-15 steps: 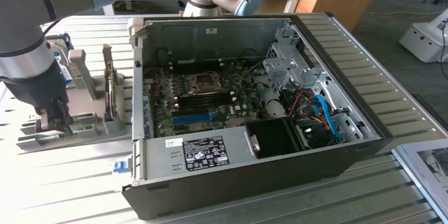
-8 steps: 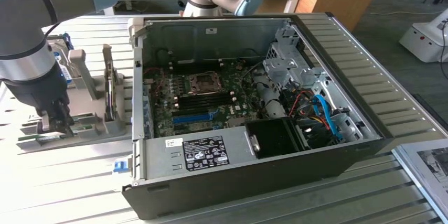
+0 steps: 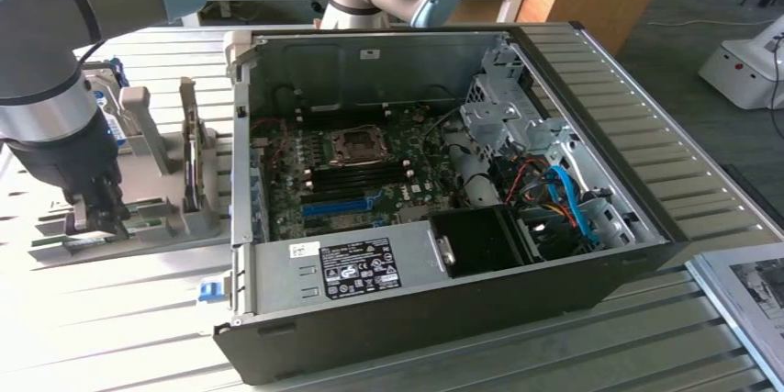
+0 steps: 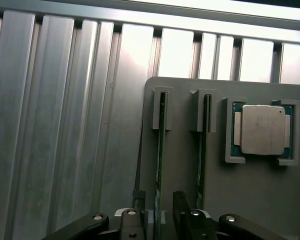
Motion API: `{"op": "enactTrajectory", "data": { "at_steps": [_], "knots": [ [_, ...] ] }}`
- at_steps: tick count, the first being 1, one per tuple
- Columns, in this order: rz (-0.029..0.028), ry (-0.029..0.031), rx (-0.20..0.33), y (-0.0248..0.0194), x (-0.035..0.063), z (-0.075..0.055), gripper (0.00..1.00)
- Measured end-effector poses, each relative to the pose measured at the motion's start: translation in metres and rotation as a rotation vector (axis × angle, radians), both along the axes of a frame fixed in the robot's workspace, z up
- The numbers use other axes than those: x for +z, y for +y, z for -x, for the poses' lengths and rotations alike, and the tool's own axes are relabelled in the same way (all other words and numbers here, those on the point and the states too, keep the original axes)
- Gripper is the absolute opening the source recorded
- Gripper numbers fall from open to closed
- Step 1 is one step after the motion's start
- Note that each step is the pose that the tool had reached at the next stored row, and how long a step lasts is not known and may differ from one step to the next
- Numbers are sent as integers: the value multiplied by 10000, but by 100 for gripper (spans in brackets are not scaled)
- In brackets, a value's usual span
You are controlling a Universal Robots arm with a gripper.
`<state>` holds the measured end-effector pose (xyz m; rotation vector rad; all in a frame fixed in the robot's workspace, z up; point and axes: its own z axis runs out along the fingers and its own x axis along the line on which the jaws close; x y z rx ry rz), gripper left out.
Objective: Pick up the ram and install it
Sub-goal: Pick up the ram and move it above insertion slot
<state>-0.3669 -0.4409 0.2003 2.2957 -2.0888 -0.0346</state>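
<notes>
Our fingers (image 4: 181,207) stand released, the ram (image 4: 161,150) on edge between them. We should centre it, then clamp squarely.

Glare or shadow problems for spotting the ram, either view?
Wrist view: strong glare on the table and the CPU lid; the ram reads as a dark edge and the hand sits in shadow. Exterior view: the table is washed out pale and the case interior is dim.

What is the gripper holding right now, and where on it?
Nothing yet. The gripper is open, with a finger on either side of one ram stick standing on edge in the grey holder, not clamped on it.
</notes>
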Motion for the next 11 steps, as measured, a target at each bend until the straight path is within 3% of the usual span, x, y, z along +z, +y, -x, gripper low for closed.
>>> {"op": "enactTrajectory", "data": {
  "at_steps": [11],
  "knots": [
    [1, 2, 1, -5, 1, 0, 36]
  ]
}}
